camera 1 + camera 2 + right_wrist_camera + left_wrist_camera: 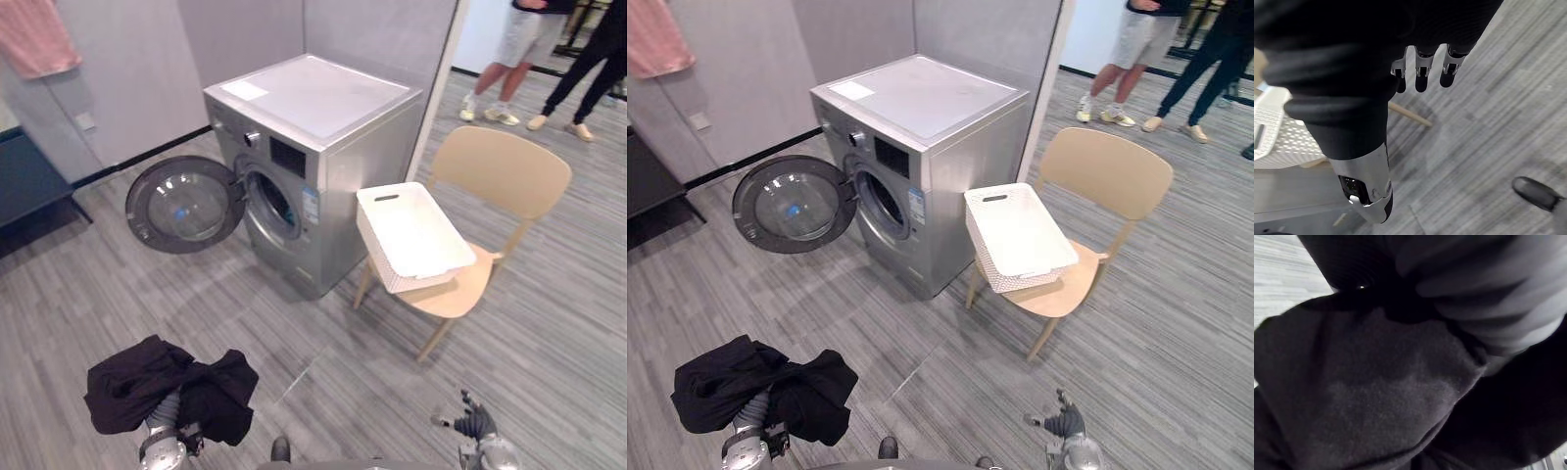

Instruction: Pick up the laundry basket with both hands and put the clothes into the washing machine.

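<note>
Inventory for your check, 5 entries.

1. Left hand point(1484, 289): clenched on a black garment point(127, 387), which drapes over it, low and short of the machine.
2. Right hand point(475, 423): released, fingers straight, holding nothing, low over the floor.
3. Basket point(377, 245): white, on the seat of a wooden chair point(500, 171), overhanging the seat edge nearest the washing machine point(313, 98). You see no clothes in it, and neither hand touches it.
4. Washing machine: door point(186, 206) swung fully open, drum mouth clear.
5. Bystanders: 2 people's legs point(519, 49) well beyond the chair.

Progress, as you may judge it: basket set down and apparently emptied, and 1 garment in hand. The garment is not yet in the drum.
</note>
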